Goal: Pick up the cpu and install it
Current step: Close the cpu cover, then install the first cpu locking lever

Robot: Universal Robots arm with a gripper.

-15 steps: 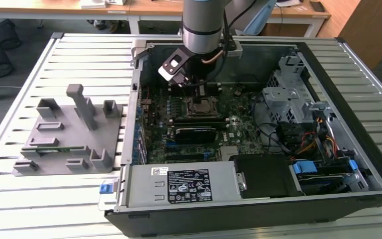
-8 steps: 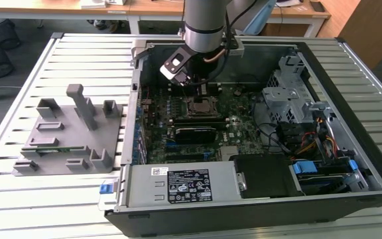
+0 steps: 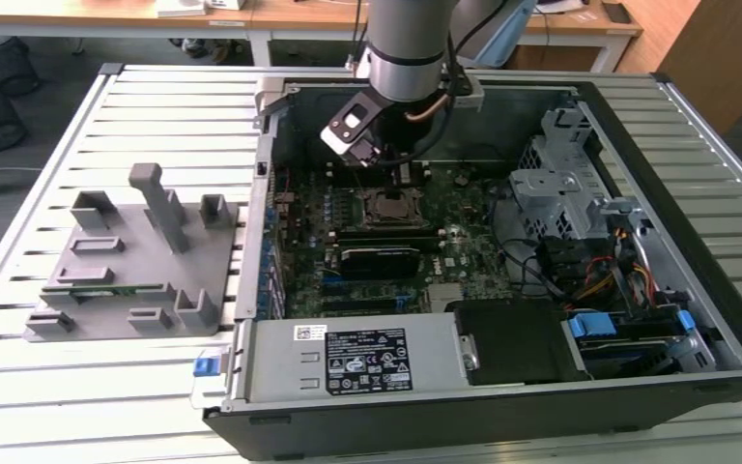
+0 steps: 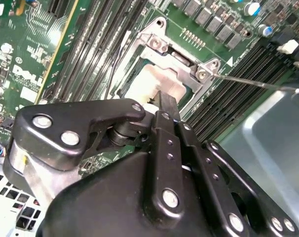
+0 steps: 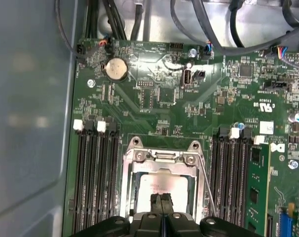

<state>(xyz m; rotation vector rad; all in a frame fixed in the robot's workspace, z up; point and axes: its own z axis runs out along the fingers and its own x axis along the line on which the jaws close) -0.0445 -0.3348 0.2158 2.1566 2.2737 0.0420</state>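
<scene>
The cpu (image 5: pixel 162 183) is seen seated in the socket frame (image 5: pixel 139 157) on the motherboard (image 5: pixel 154 98), inside the open computer case (image 3: pixel 680 242). The hand (image 5: pixel 161 198) is held just above it, fingers pressed together on nothing. A grey fixture (image 3: pixel 139 261) is set on the counter (image 3: pixel 36 387), at the exterior view's left of the case.

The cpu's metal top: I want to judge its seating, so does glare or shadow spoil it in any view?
Second wrist view: glare washes the cpu top to pale cream, and the gripper covers its near part. First wrist view: an even soft sheen, no hard shadow. Exterior view: it looks dim inside the case.
</scene>
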